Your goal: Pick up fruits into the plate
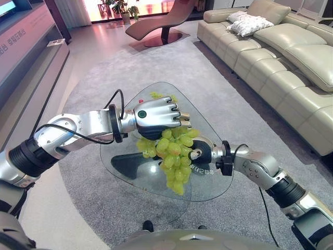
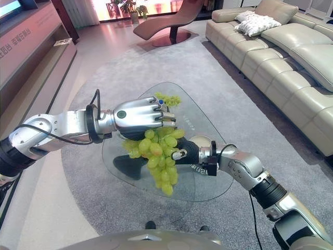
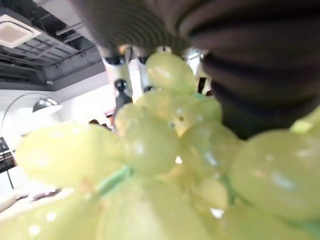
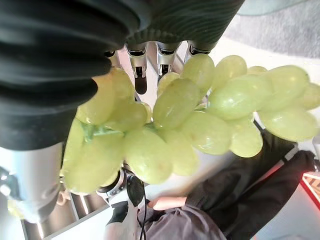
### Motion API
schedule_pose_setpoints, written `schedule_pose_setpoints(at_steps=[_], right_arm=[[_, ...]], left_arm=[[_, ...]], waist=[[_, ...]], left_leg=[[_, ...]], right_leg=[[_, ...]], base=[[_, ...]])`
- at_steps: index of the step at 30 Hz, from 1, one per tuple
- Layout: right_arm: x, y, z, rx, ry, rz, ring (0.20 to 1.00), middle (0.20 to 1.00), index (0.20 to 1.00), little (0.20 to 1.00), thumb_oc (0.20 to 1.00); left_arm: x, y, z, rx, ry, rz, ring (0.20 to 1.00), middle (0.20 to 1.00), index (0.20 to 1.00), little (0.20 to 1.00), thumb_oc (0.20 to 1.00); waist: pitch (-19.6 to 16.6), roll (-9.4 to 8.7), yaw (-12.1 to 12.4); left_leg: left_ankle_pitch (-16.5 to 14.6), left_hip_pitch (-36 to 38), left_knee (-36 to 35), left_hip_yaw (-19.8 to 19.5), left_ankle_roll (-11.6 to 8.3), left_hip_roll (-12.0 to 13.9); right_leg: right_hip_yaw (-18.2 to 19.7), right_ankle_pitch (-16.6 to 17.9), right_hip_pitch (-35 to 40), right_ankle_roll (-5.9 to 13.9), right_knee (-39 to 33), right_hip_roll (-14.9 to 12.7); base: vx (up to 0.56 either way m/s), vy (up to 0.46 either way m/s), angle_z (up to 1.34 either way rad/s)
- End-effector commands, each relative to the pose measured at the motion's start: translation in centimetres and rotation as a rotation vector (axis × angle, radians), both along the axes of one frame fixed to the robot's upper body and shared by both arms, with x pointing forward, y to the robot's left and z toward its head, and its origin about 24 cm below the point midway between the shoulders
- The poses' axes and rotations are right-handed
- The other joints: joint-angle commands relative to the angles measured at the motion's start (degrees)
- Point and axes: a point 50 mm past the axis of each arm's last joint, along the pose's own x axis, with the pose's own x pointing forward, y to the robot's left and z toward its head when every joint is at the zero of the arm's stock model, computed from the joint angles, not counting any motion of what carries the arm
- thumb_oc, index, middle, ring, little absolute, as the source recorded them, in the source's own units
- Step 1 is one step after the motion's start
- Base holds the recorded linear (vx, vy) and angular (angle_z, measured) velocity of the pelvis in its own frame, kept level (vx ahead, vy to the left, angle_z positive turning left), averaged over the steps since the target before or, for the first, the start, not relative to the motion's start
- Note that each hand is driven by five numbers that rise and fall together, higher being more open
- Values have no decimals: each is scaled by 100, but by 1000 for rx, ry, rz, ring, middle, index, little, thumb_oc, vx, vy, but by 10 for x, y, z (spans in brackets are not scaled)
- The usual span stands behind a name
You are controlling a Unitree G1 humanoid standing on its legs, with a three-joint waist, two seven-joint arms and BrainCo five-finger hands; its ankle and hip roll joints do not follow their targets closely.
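I have the left hand point(image 1: 156, 115) above the middle of the glass bench point(image 1: 208, 192), its fingers point(image 1: 182, 119) curled down over the top of a bunch of green grapes point(image 1: 174, 156). The bunch hangs from that hand, clear of the glass, its lowest grapes over the near edge of the bench. In the left wrist view the grapes point(image 3: 150, 150) press right up against the dark ribbed cover, so the hand is closed on the bunch.

My right hand point(image 2: 188, 151) comes in from the near right edge of the bench and meets the same bunch at its right side, about halfway down. In the right wrist view its fingers point(image 4: 165, 55) reach past the top of the grapes point(image 4: 175, 120), and the bunch lies against the ribbed cover. I cannot tell from these views whether those fingers are wrapped round the grapes or only lying against them.

Further back, near the far edge of the bench, I see a second, smaller bit of green grapes point(image 2: 169, 99) lying on the glass, with a small red thing point(image 1: 140, 101) just beside it. The bench stands on a grey rug point(image 1: 104, 83), and a pale leather sofa point(image 1: 291, 57) runs along the right side of the room, well apart from the bench.
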Motion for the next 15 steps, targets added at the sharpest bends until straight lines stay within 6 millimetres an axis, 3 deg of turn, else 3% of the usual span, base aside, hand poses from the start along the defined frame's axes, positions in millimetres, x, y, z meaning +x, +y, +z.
schedule_pose_setpoints(at_steps=[1, 15], right_arm=[[-18, 25, 21, 168, -36, 166, 1000, 1000, 1000, 1000, 1000], [-28, 44, 22, 205, 1, 253, 1000, 1000, 1000, 1000, 1000]], left_arm=[[22, 9, 48, -142, -138, 120, 200, 200, 200, 200, 200], [31, 7, 43, -82, -177, 164, 200, 200, 200, 200, 200]], waist=[[-14, -318, 50], [47, -313, 52]], left_leg=[[-905, 457, 37, 93, 202, -360], [-912, 462, 37, 43, 211, -379]], right_leg=[[-95, -231, 174, 189, 31, -115], [-56, -246, 173, 183, 40, -103]], base=[[0, 0, 0], [0, 0, 0]])
